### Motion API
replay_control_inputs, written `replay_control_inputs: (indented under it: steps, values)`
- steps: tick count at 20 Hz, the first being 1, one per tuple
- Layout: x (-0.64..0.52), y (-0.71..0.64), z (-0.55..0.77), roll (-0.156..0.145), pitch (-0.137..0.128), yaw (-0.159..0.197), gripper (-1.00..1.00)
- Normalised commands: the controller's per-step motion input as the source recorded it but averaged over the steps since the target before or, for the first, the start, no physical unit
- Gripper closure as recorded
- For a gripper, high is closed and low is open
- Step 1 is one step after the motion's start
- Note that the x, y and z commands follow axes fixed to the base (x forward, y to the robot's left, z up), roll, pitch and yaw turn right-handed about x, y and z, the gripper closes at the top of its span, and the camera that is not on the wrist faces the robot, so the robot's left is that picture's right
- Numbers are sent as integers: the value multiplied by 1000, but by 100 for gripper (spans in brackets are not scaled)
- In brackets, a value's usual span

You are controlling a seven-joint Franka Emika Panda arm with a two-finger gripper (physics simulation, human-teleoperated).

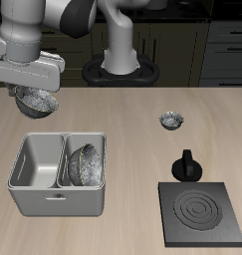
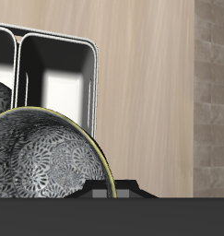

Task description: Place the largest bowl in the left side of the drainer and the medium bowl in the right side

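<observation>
Medium bowl [image 1: 38,100] [image 2: 44,161] is hanging clamped in the fingers [image 1: 40,98], above worktop [image 1: 132,129] just behind drainer [image 1: 59,194] [image 2: 67,69]. Largest bowl [image 1: 85,164] is leaning inside one drainer compartment. Smallest bowl [image 1: 171,122] is sitting at approx. 2 o'clock of drainer; stove plate [image 1: 202,214] at approx. 3 o'clock.

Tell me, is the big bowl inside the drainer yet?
Yes. The largest bowl sits tilted inside one compartment of the drainer; the compartment beside it is empty. The gripper holds the medium bowl above the table.
</observation>
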Motion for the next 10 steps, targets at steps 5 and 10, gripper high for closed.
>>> replay_control_inputs:
  steps: [5, 10]
  values:
    - [92, 65, -122, -10, 5, -1, 100]
    - [207, -97, -304, -41, 36, -6, 100]
